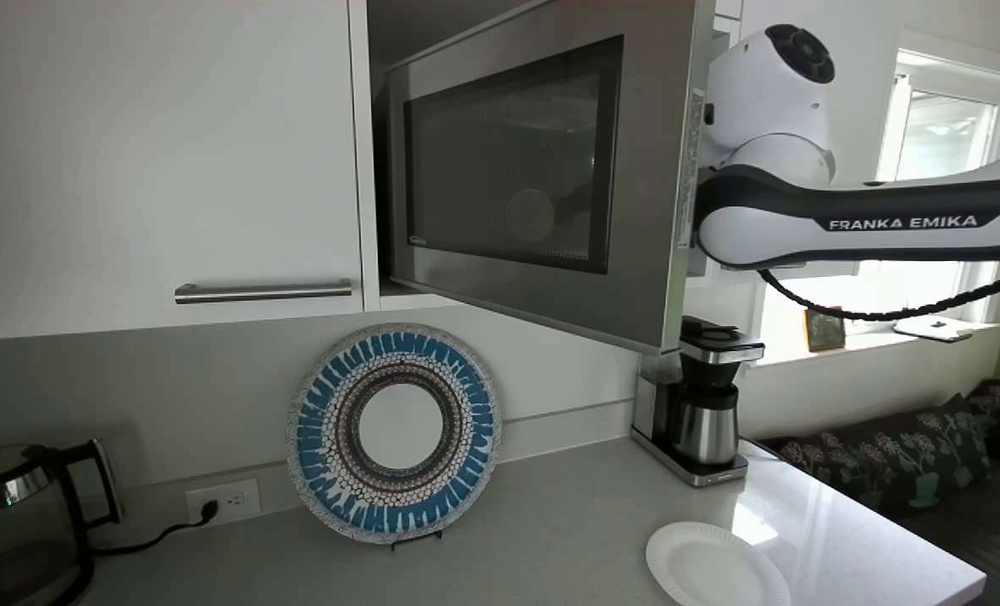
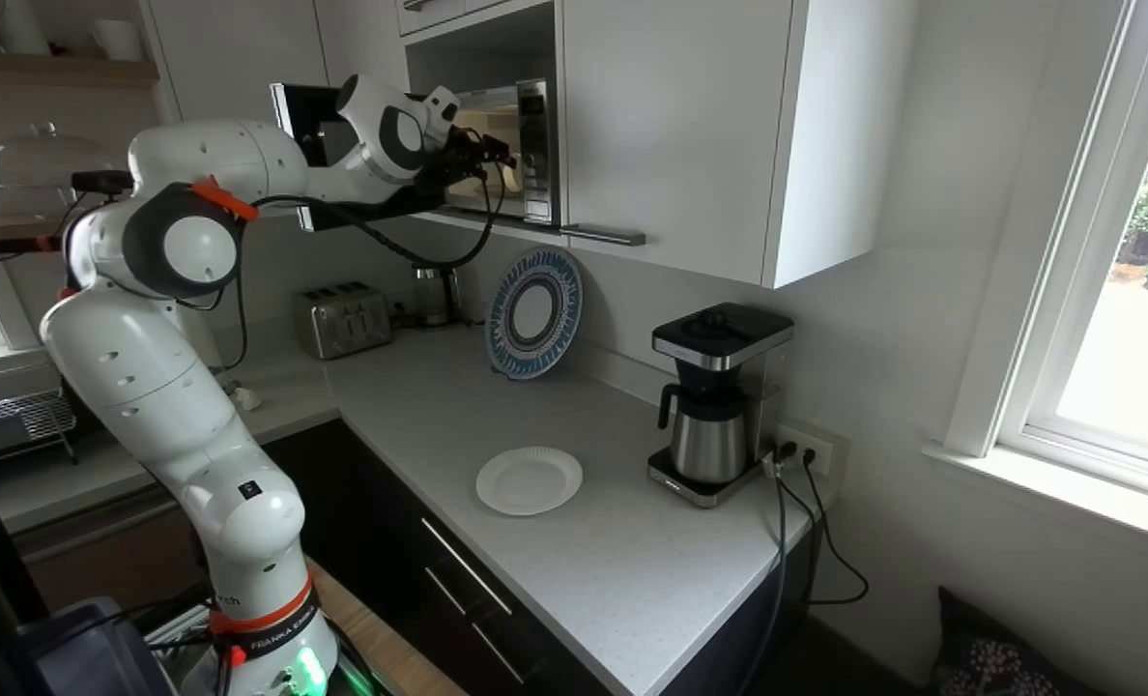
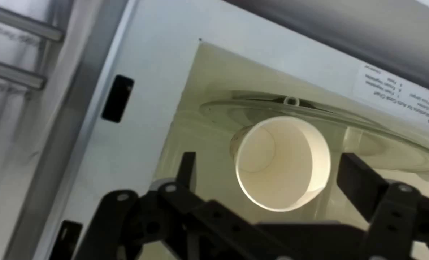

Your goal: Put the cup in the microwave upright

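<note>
Facing the cavity of the microwave (image 2: 538,145), the gripper (image 3: 272,171) holds its two fingers (image 3: 188,169) spread apart, one to each side of the white cup (image 3: 283,164) as seen in the wrist view. A gap shows between the cup and each fingertip; the depth of the fingertips relative to the rim cannot be told.

The cup is located inside the microwave, at the glass turntable (image 3: 398,155). It lies on its side, mouth directed toward the wrist camera, with the round base visible at the inner end. The wrist view is inverted: the printed label (image 3: 402,94) on the microwave frame reads upside down, and the turntable appears above the cup.

The microwave occupies a recess between white cabinets (image 1: 155,160). Its door (image 1: 651,185) stands open and projects from the recess. The arm (image 2: 178,406) rises beside the counter (image 2: 574,570) and reaches up to the cavity.

The counter carries the following items: a white plate (image 2: 530,480) with a ridged rim, lying flat; a coffee maker (image 2: 714,406) with a steel carafe, near the plate; a round blue-patterned disc (image 1: 396,431), standing tilted on a small stand near the wall; a glass kettle (image 1: 16,530) with a black handle; and a steel toaster (image 2: 344,321). In both exterior views, the disc stands lower than the microwave.
</note>
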Controlling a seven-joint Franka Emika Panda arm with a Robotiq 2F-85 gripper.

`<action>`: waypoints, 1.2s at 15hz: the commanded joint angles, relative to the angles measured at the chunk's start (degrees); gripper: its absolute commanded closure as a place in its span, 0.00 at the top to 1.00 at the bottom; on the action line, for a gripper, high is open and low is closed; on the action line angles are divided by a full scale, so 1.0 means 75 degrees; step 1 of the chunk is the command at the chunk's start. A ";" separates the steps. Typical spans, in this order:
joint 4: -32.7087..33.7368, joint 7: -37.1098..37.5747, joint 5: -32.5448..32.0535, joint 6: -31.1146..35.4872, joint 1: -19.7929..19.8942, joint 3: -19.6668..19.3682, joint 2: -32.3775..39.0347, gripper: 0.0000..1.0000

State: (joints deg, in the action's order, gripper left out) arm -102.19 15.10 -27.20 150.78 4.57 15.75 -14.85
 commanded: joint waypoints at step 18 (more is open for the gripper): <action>0.0956 0.4421 -0.2338 0.1154 0.0638 0.0567 0.1297 1.00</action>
State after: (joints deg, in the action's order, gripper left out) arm -96.42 43.11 -41.02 158.29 8.40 19.31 -6.46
